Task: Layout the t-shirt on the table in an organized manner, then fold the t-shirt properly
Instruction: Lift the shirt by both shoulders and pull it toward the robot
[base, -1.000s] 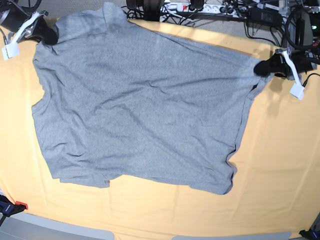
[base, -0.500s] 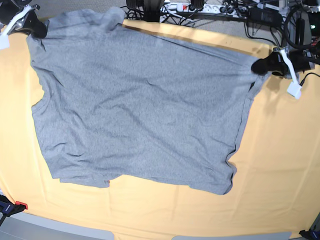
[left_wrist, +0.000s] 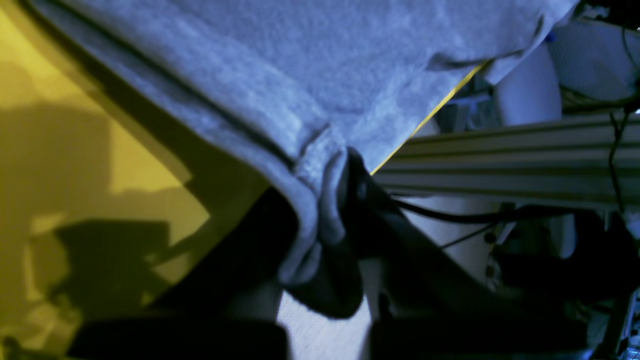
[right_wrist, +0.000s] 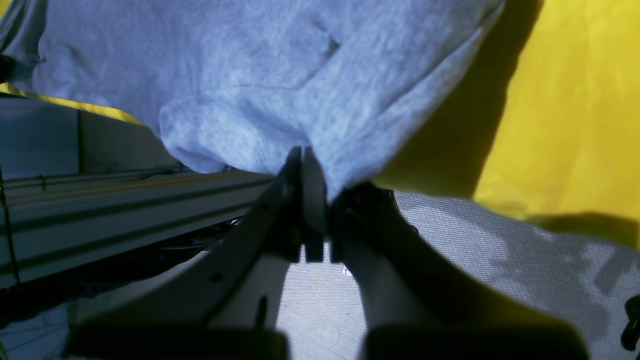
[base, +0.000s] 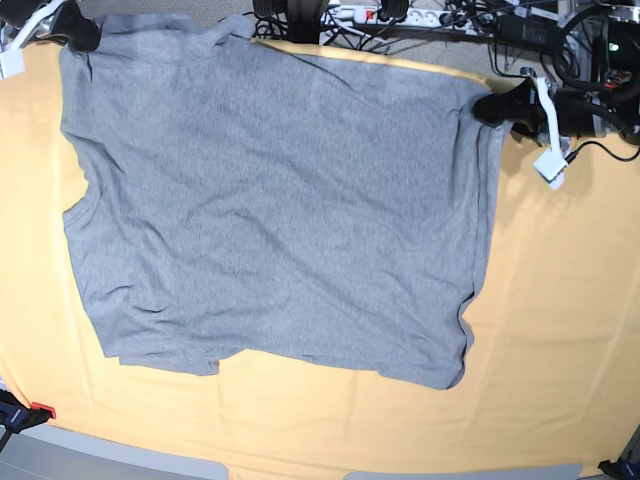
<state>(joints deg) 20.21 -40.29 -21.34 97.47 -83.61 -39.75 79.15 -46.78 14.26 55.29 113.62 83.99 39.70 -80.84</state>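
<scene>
The grey t-shirt (base: 270, 200) lies spread, plain side up, across the yellow-orange table (base: 560, 330), its far edge lifted past the table's back edge. My left gripper (base: 492, 106) is shut on the shirt's far right corner; the left wrist view shows the hem (left_wrist: 320, 200) bunched between its dark fingers (left_wrist: 370, 215). At the far left corner my right gripper (base: 80, 33) is shut on the shirt. In the right wrist view the cloth (right_wrist: 280, 100) is pinched between the closed fingers (right_wrist: 305, 195). No lettering shows.
Cables and a power strip (base: 360, 14) run behind the table's back edge. An aluminium rail (left_wrist: 500, 155) lies below that edge. A blue-and-red clamp (base: 25, 412) grips the near left corner. Bare tablecloth stretches right of the shirt and along the front.
Both grippers have pulled the shirt's far corners back and upward toward the table's rear edge. The held corners are now closer together, and the cloth lies flatter.
</scene>
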